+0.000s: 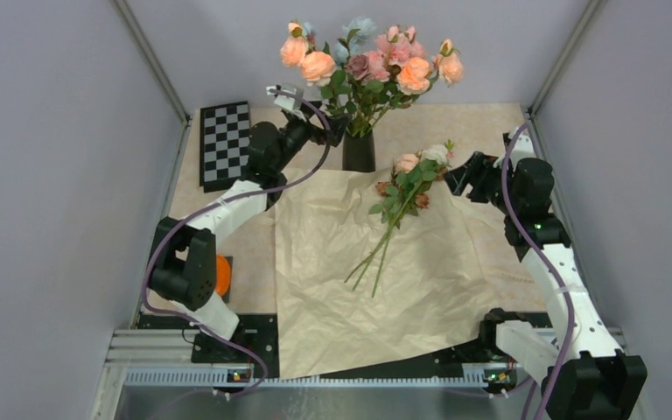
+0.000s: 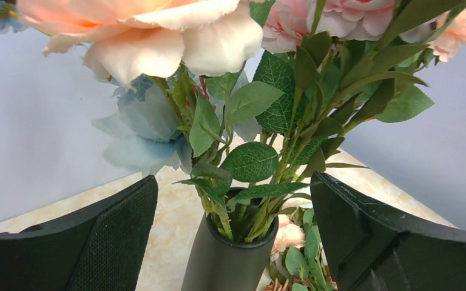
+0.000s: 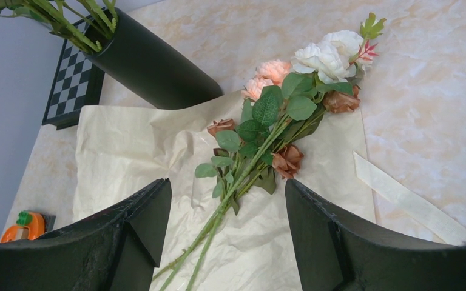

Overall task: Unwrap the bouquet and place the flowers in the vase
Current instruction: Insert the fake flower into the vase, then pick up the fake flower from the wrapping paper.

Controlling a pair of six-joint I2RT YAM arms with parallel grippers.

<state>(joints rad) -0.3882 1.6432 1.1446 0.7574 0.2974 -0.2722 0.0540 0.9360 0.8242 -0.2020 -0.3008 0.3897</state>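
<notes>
left jaws: open, empty, facing stems in vase [image 2: 224,267] | right jaws: open, empty, aimed at flowers [image 3: 261,145] lying just ahead on flat paper [image 3: 127,145], likely lined up for pickup

One black vase [image 1: 359,153], one checkerboard [image 1: 226,144], one tan paper sheet [image 1: 332,280], two robot arms [image 1: 227,206]; lying loose, two white roses [image 3: 324,57], three brownish roses [image 3: 288,159].

flowers [image 1: 401,194] on paper [image 1: 332,289], vase [image 1: 359,153] behind paper, checkerboard [image 1: 225,144] left of vase
</notes>
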